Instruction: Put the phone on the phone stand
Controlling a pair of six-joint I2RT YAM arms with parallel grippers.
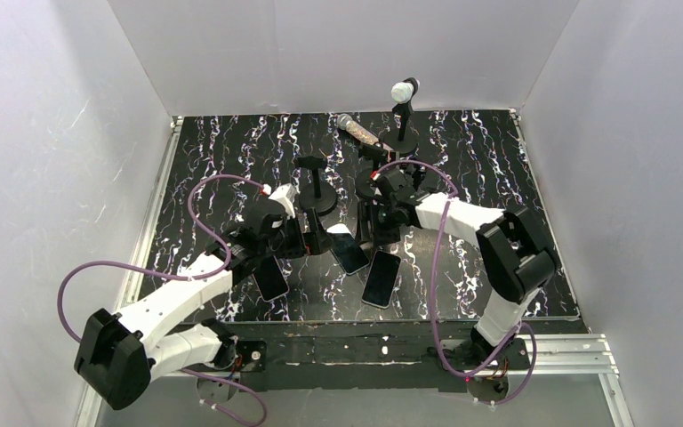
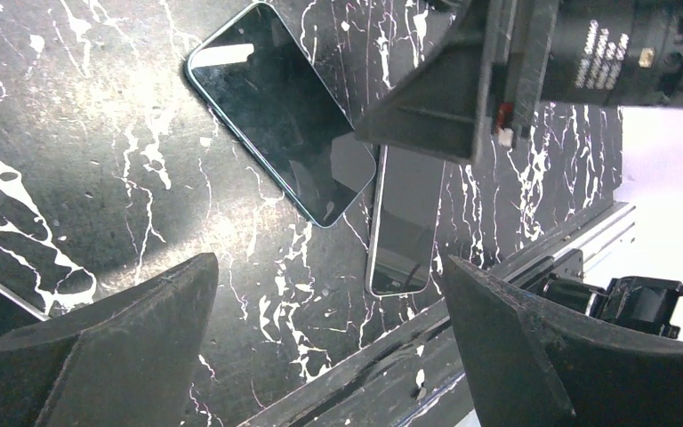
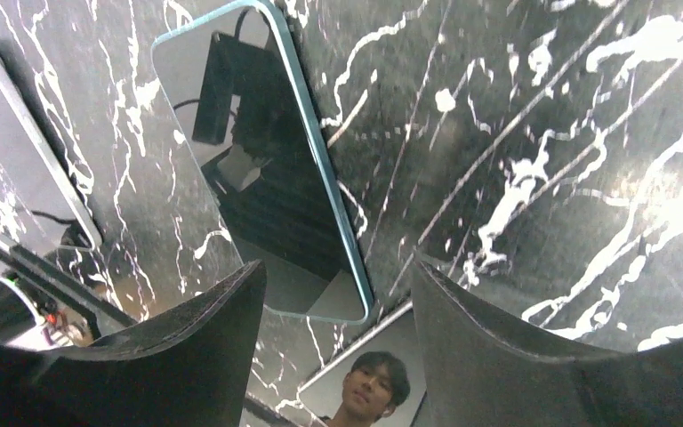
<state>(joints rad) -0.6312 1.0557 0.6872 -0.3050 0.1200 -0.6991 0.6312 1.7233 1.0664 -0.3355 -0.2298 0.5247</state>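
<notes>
Three phones lie flat on the black marbled table: one at the left (image 1: 270, 277), a teal-edged one in the middle (image 1: 349, 249) and a silver-edged one on the right (image 1: 381, 277). A black phone stand (image 1: 317, 189) rises just behind them. My left gripper (image 1: 311, 240) hovers open between the left and middle phones; its view shows the teal-edged phone (image 2: 280, 111) and the silver-edged phone (image 2: 405, 222) ahead. Over the middle phone my right gripper (image 1: 376, 231) hangs open, nothing between its fingers, with the teal-edged phone (image 3: 262, 169) just beyond its tips.
A microphone (image 1: 404, 91) stands on a holder at the back, and another microphone (image 1: 358, 131) lies beside it. White walls enclose the table on three sides. The right arm (image 2: 498, 71) crosses the upper part of the left wrist view.
</notes>
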